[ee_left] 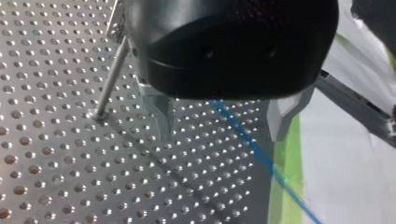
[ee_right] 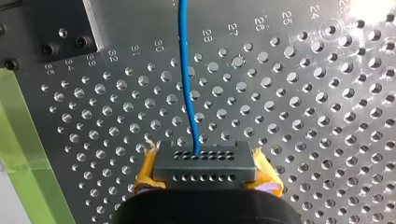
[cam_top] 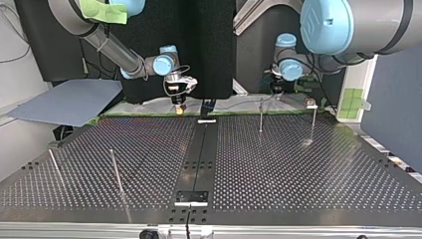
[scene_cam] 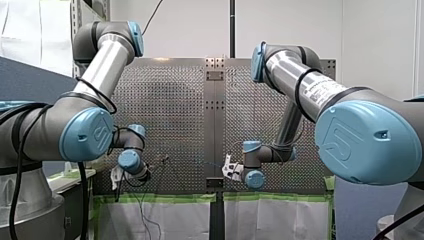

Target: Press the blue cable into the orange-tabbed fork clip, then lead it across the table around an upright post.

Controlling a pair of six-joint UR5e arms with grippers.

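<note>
The blue cable (ee_right: 186,84) runs over the perforated table straight ahead of my right gripper (ee_right: 201,161), whose yellow-padded fingers are shut on its end. In the top view my right gripper (cam_top: 178,107) hangs at the table's far edge near the centre strip. In the left wrist view the blue cable (ee_left: 254,149) hangs in the air, running past the plate's edge from under my left gripper (ee_left: 219,135), which stands open and does not touch it. A thin upright post (ee_left: 112,74) stands just beside that gripper. A small orange-tabbed clip (cam_top: 311,103) sits at the far edge.
Several thin upright posts stand on the table (cam_top: 298,169): two (cam_top: 261,117) (cam_top: 313,123) at the top view's far right, two (cam_top: 116,172) (cam_top: 54,167) at its near left. A dark centre strip (cam_top: 201,149) divides the plate. Green tape (ee_left: 285,177) lines the far edge.
</note>
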